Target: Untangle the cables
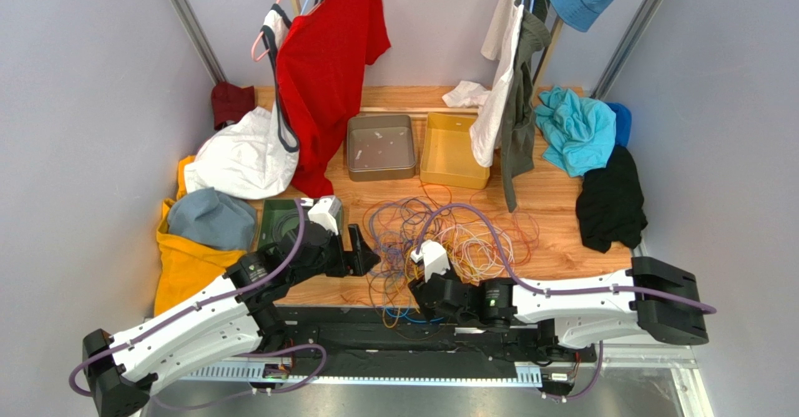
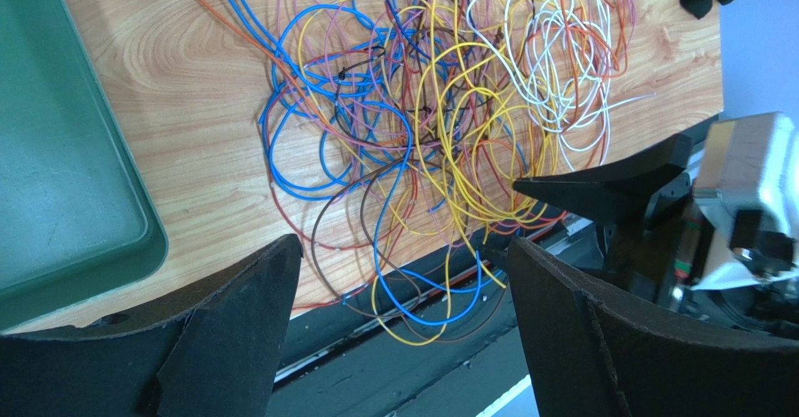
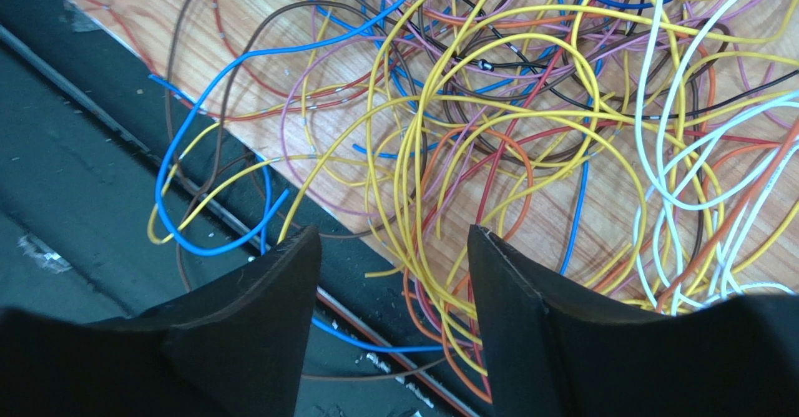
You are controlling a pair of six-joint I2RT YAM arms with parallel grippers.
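Observation:
The cables [image 1: 450, 234] lie in one tangled heap of yellow, blue, orange, red, purple, brown and white wires on the wooden table near its front edge. Some loops hang over the edge onto the black rail. My left gripper [image 1: 364, 248] is open and empty at the heap's left side; in the left wrist view [image 2: 403, 253] blue and yellow loops [image 2: 422, 295] lie between its fingers. My right gripper [image 1: 427, 281] is open and empty at the heap's front edge; in the right wrist view [image 3: 394, 239] yellow strands [image 3: 422, 183] run between its fingers.
A green tray [image 1: 278, 222] sits left of the heap, also in the left wrist view [image 2: 66, 155]. A grey bin [image 1: 380, 145] and a yellow bin [image 1: 453, 148] stand behind. Clothes lie and hang around: red shirt [image 1: 324, 61], white cloth [image 1: 246, 159], teal cloth [image 1: 577, 129], black cloth [image 1: 611, 200].

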